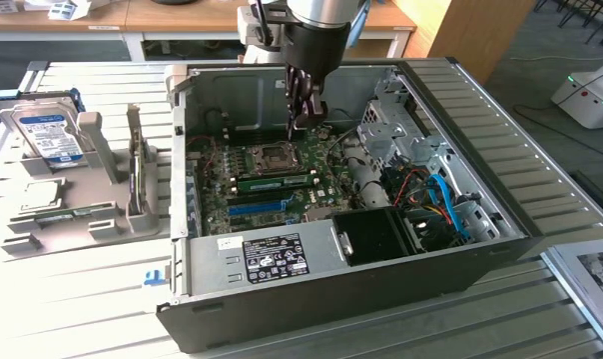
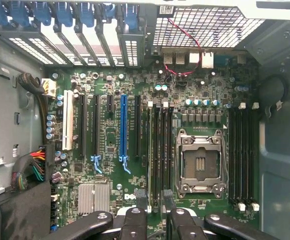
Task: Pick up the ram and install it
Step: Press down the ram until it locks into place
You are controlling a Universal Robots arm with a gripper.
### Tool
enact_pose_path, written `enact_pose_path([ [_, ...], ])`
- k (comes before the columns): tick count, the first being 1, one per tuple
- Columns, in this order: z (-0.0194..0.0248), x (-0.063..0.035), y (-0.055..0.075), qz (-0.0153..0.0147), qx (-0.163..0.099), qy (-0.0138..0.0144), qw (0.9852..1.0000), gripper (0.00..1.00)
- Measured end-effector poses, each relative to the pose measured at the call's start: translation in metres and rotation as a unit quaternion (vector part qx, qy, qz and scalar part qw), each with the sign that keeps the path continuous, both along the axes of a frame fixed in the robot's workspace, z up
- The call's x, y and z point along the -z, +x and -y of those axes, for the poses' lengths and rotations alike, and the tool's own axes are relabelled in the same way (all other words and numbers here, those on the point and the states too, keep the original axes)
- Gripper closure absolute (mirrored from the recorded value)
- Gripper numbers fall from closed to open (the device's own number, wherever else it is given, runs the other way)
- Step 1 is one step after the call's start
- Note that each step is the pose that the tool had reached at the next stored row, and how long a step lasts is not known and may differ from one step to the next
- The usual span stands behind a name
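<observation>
The ram [image 1: 274, 182], a long green stick, lies level in a memory slot on the motherboard, between the CPU socket [image 1: 274, 155] and the blue slot strip [image 1: 256, 207]. My gripper [image 1: 304, 129] hangs inside the open computer case [image 1: 501, 224], above the board and just behind the CPU socket, apart from the ram. In the wrist view my gripper [image 2: 155, 220] is open, with two dark fingers [image 2: 135, 222] set apart and bare board between them. The dark memory slots [image 2: 159, 150] run beside the CPU socket [image 2: 199, 162]; I cannot pick out the stick there.
A grey parts stand [image 1: 77, 217] at the exterior view's left holds a hard drive [image 1: 44, 133] and small boards. Inside the case are the power supply [image 1: 271, 254], a black fan box [image 1: 376, 235], the drive cage [image 1: 396, 127] and blue and red cables [image 1: 444, 202].
</observation>
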State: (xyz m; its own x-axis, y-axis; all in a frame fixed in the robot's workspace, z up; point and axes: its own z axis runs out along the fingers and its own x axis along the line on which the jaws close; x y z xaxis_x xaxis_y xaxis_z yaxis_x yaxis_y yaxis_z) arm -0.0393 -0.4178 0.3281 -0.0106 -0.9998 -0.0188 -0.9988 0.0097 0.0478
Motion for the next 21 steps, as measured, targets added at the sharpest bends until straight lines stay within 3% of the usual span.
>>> enact_pose_path([
  [3, 0.0000, 0.0000, 0.0000, 0.0000, 0.000, 0.0000, 1.0000, 0.89],
  [21, 0.0000, -0.0001, 0.0016, 0.0000, 0.000, -0.0001, 1.0000, 0.90],
])
